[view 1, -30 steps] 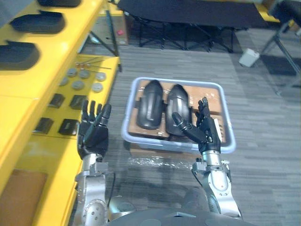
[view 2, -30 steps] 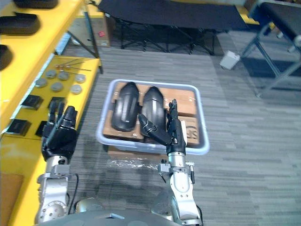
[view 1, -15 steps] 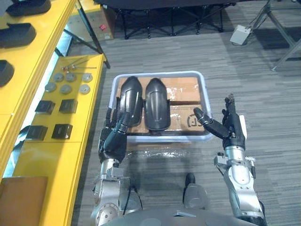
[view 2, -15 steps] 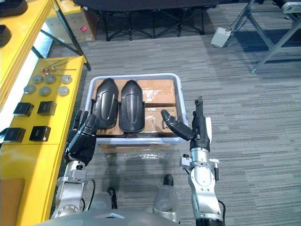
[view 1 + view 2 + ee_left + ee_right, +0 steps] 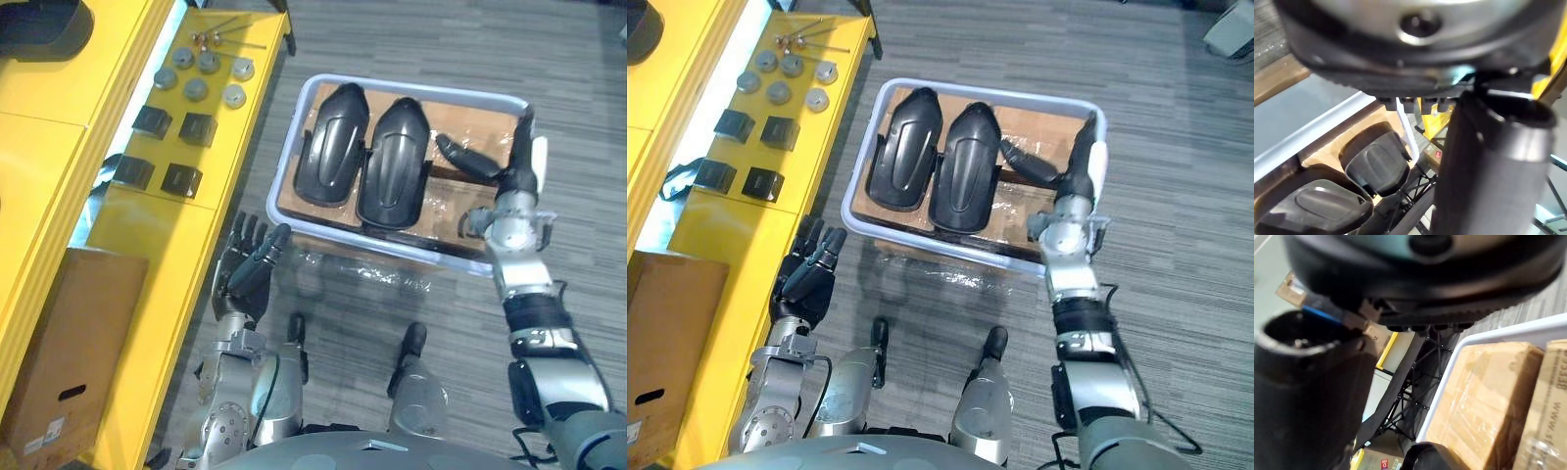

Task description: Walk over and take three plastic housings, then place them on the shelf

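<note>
Nearest the robot, the left hand (image 5: 247, 274) hung short of the crate's (image 5: 290, 157) near left corner, close beside the yellow shelf (image 5: 59, 196), its fingers straight and loosely spread, holding nothing. Half a second earlier it had shown against the near end of the left housing (image 5: 334, 147), though the whole view had shifted too, so part of that change was the camera's.

Further out, the right hand (image 5: 511, 181) had come from outside the crate's right rim to hover over the bare cardboard (image 5: 1043, 125) inside it. Its fingers were extended and its thumb stuck out toward the right housing (image 5: 395, 168), empty as well.

Both housings lay side by side in the crate, untouched. The pick looked about to begin, with the right hand better placed.

Nothing lay over the housings, but they sat close together, and the rim could hamper a low approach.

On the shelf lay a cardboard box (image 5: 44, 372), black blocks (image 5: 181, 125) and grey discs (image 5: 208, 67).
</note>
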`<state>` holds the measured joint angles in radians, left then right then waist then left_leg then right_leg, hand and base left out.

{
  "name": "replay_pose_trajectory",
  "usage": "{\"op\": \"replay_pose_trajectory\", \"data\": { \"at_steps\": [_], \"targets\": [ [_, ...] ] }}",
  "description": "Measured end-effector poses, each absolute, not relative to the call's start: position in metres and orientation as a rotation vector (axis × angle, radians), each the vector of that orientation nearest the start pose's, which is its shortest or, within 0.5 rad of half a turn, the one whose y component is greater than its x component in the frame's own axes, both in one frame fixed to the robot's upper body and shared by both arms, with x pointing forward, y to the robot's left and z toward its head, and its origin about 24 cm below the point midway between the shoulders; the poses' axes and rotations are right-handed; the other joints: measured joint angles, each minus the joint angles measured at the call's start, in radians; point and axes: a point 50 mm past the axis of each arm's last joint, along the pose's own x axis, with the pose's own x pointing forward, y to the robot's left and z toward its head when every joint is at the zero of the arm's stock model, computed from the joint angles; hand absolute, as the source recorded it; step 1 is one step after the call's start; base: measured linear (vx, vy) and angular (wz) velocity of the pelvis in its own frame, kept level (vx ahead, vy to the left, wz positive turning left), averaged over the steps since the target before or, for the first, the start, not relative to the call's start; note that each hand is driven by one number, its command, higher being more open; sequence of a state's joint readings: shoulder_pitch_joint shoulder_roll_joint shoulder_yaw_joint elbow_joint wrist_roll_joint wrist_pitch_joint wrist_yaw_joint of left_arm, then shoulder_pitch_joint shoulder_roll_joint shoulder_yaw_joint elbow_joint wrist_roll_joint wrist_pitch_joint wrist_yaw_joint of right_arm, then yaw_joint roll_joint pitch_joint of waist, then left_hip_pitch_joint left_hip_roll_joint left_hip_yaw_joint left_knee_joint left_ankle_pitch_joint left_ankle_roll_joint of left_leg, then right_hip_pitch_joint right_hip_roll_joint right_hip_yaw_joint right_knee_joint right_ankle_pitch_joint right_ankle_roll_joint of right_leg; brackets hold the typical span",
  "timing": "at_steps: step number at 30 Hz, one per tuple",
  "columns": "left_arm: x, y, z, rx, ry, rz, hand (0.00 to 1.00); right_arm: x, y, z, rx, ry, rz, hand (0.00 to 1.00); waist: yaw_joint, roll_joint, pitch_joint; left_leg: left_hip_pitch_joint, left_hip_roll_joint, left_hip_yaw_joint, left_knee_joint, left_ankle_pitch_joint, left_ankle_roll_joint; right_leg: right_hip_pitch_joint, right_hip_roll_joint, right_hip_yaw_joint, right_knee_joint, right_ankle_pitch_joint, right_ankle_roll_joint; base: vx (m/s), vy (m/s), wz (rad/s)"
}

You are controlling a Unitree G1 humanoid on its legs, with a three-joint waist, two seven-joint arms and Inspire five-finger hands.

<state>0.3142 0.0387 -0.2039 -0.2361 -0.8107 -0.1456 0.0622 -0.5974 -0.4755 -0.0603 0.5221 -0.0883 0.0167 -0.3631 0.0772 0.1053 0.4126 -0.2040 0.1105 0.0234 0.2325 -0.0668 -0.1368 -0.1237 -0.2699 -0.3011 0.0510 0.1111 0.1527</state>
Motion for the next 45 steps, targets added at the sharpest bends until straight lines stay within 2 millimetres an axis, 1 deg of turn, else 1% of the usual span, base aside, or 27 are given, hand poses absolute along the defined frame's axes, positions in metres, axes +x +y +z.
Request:
{"op": "replay_pose_trajectory", "data": {
  "at_steps": [3,4,6,8,10,11,13,16,19,20,25,26,27,29,32,34,35,37,40,42,45],
  "targets": [
    [0.194,0.124,0.038,-0.830,0.013,-0.016,1.00,0.358,-0.274,0.144,-0.558,-0.118,-0.520,1.00,0.005,0.000,0.002,0.000,-0.006,-0.002,-0.008,0.005,0.001,-0.003,-0.006,-0.003,0.001,0.000,0.000,0.02,-0.001,0.04],
    [0.197,0.119,0.038,-0.832,0.017,-0.036,1.00,0.360,-0.276,0.146,-0.574,-0.107,-0.522,1.00,0.007,0.006,0.010,0.000,-0.010,-0.002,-0.008,0.005,0.002,-0.003,-0.010,-0.002,0.003,0.000,0.000,0.00,0.000,0.00],
    [0.199,0.117,0.037,-0.831,0.023,-0.047,1.00,0.364,-0.276,0.147,-0.583,-0.098,-0.516,1.00,0.009,0.010,0.015,-0.004,-0.012,-0.002,-0.008,0.006,0.003,-0.011,-0.013,0.000,0.008,0.000,0.000,0.00,0.000,0.00],
    [0.200,0.113,0.035,-0.831,0.036,-0.057,1.00,0.368,-0.280,0.151,-0.627,-0.076,-0.491,1.00,0.012,0.021,0.024,-0.016,-0.013,-0.003,-0.005,0.008,0.005,-0.028,-0.016,0.001,0.022,0.000,0.000,0.00,0.000,0.00],
    [0.202,0.109,0.033,-0.830,0.048,-0.064,1.00,0.371,-0.288,0.158,-0.669,-0.054,-0.473,1.00,0.024,0.037,0.049,-0.017,-0.013,-0.004,0.000,0.009,0.007,-0.034,-0.017,0.003,0.035,-0.001,-0.001,-0.03,0.001,-0.01],
    [0.202,0.109,0.032,-0.830,0.051,-0.064,1.00,0.372,-0.289,0.160,-0.671,-0.051,-0.466,1.00,0.026,0.039,0.052,-0.018,-0.013,-0.004,0.001,0.009,0.007,-0.035,-0.017,0.003,0.036,-0.001,-0.001,-0.05,0.001,0.01],
    [0.202,0.109,0.030,-0.830,0.054,-0.058,1.00,0.376,-0.285,0.165,-0.679,-0.052,-0.432,1.00,0.027,0.041,0.063,-0.019,-0.013,-0.004,0.005,0.009,0.007,-0.037,-0.017,0.003,0.038,-0.001,-0.001,-0.04,0.001,0.00],
    [0.201,0.108,0.027,-0.829,0.071,-0.050,1.00,0.379,-0.278,0.164,-0.704,-0.039,-0.359,1.00,0.031,0.041,0.066,-0.026,-0.013,-0.005,0.007,0.010,0.008,-0.045,-0.018,0.003,0.045,-0.001,-0.002,-0.02,0.000,0.01],
    [0.200,0.105,0.025,-0.830,0.086,-0.042,1.00,0.382,-0.269,0.160,-0.820,-0.017,-0.281,1.00,0.034,0.041,0.066,-0.033,-0.016,-0.005,0.006,0.017,0.010,-0.055,-0.023,0.003,0.054,-0.002,-0.003,0.00,0.000,0.00],
    [0.200,0.105,0.025,-0.831,0.090,-0.041,1.00,0.382,-0.265,0.158,-0.872,-0.009,-0.255,0.00,0.036,0.041,0.066,-0.033,-0.016,-0.006,0.006,0.018,0.010,-0.055,-0.023,0.003,0.055,-0.002,-0.003,0.00,0.000,0.00],
    [0.199,0.099,0.023,-0.833,0.107,-0.054,1.00,0.383,-0.262,0.151,-1.056,0.016,-0.225,0.00,0.051,0.042,0.066,-0.033,-0.016,-0.007,0.003,0.023,0.009,-0.057,-0.024,0.001,0.059,-0.002,-0.003,0.00,0.000,0.00],
    [0.199,0.099,0.021,-0.831,0.115,-0.051,1.00,0.384,-0.262,0.151,-1.139,0.030,-0.234,0.00,0.052,0.042,0.066,-0.033,-0.016,-0.006,0.000,0.025,0.009,-0.059,-0.024,0.001,0.060,-0.002,-0.003,0.00,0.000,0.00],
    [0.199,0.099,0.018,-0.828,0.125,-0.046,1.00,0.385,-0.263,0.153,-1.230,0.042,-0.251,0.00,0.052,0.042,0.066,-0.032,-0.016,-0.006,-0.005,0.030,0.008,-0.061,-0.024,0.001,0.060,-0.002,-0.003,0.00,0.000,0.00],
    [0.198,0.097,0.016,-0.827,0.137,-0.050,1.00,0.387,-0.264,0.160,-1.312,0.043,-0.292,0.00,0.054,0.043,0.066,-0.032,-0.015,-0.008,-0.014,0.038,0.007,-0.063,-0.024,-0.004,0.061,-0.002,-0.003,-0.02,-0.009,0.03],
    [0.197,0.092,0.016,-0.828,0.147,-0.071,1.00,0.390,-0.269,0.165,-1.387,0.096,-0.348,0.00,0.058,0.047,0.065,-0.031,-0.015,-0.015,-0.034,0.052,0.007,-0.063,-0.025,-0.016,0.060,-0.002,-0.003,-0.02,-0.010,0.11],
    [0.196,0.088,0.016,-0.831,0.155,-0.086,1.00,0.392,-0.272,0.168,-1.431,0.134,-0.371,0.00,0.066,0.052,0.065,-0.030,-0.015,-0.019,-0.047,0.062,0.005,-0.063,-0.025,-0.022,0.060,-0.001,-0.005,-0.01,-0.007,0.10],
    [0.195,0.088,0.016,-0.832,0.155,-0.087,1.00,0.392,-0.272,0.168,-1.437,0.145,-0.370,0.00,0.069,0.054,0.065,-0.030,-0.015,-0.020,-0.047,0.063,0.004,-0.063,-0.024,-0.023,0.060,-0.002,-0.005,0.00,-0.005,0.04],
    [0.196,0.088,0.016,-0.841,0.151,-0.085,1.00,0.390,-0.282,0.158,-1.438,0.232,-0.364,0.00,0.079,0.063,0.062,-0.029,-0.015,-0.019,-0.048,0.066,0.003,-0.063,-0.025,-0.023,0.060,-0.001,-0.005,0.00,0.000,0.00],
    [0.196,0.089,0.017,-0.848,0.143,-0.080,1.00,0.390,-0.285,0.158,-1.437,0.255,-0.369,0.00,0.080,0.067,0.060,-0.027,-0.015,-0.018,-0.049,0.070,0.002,-0.061,-0.025,-0.023,0.060,-0.001,-0.005,0.00,0.000,0.00],
    [0.196,0.089,0.017,-0.856,0.143,-0.076,1.00,0.386,-0.295,0.151,-1.392,0.316,-0.381,0.00,0.083,0.070,0.058,-0.021,-0.015,-0.019,-0.057,0.075,0.002,-0.057,-0.026,-0.025,0.060,-0.001,-0.005,0.00,0.000,0.00],
    [0.196,0.090,0.016,-0.880,0.148,-0.071,1.00,0.383,-0.305,0.148,-1.335,0.338,-0.430,0.00,0.081,0.071,0.057,-0.008,-0.015,-0.020,-0.078,0.087,0.001,-0.052,-0.026,-0.031,0.060,-0.003,-0.009,-0.01,-0.002,0.01]
  ]
}}
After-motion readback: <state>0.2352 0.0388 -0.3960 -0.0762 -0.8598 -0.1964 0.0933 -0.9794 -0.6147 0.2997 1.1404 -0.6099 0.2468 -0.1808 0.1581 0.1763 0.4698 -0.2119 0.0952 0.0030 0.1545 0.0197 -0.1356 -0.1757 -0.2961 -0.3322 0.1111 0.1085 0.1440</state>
